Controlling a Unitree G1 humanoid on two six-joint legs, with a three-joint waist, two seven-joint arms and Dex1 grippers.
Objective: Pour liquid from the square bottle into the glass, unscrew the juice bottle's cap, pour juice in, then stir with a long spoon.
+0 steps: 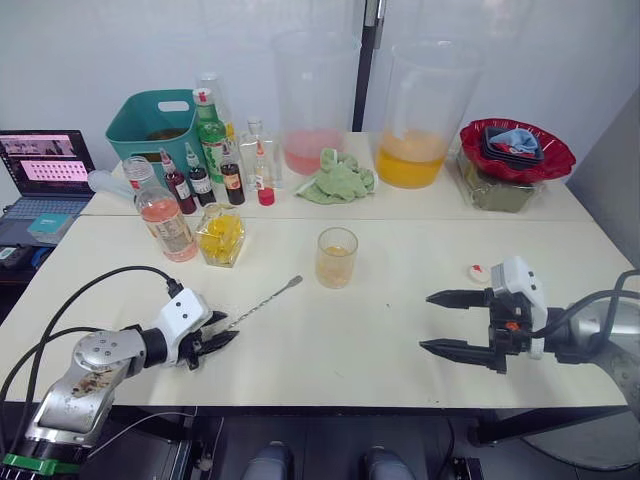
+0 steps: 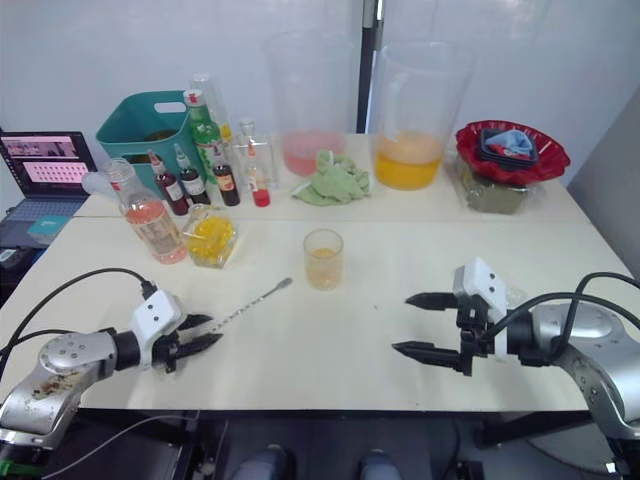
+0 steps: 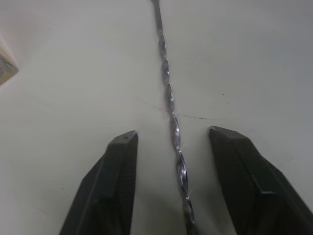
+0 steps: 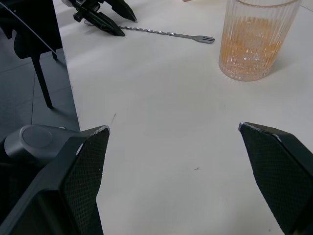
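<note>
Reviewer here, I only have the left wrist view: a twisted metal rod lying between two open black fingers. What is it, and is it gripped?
Observer: It is the long spoon, lying flat on the table. The left pincer straddles its handle end, open, not clamped.
Reviewer: Where does the far end point?
Observer: Toward the glass, which holds some orange liquid.
Reviewer: And the other arm?
Observer: The right pincer is open, holding nothing, well above the table.
Reviewer: Is the juice bottle capped?
Observer: No, the cap lies on the table.
</note>
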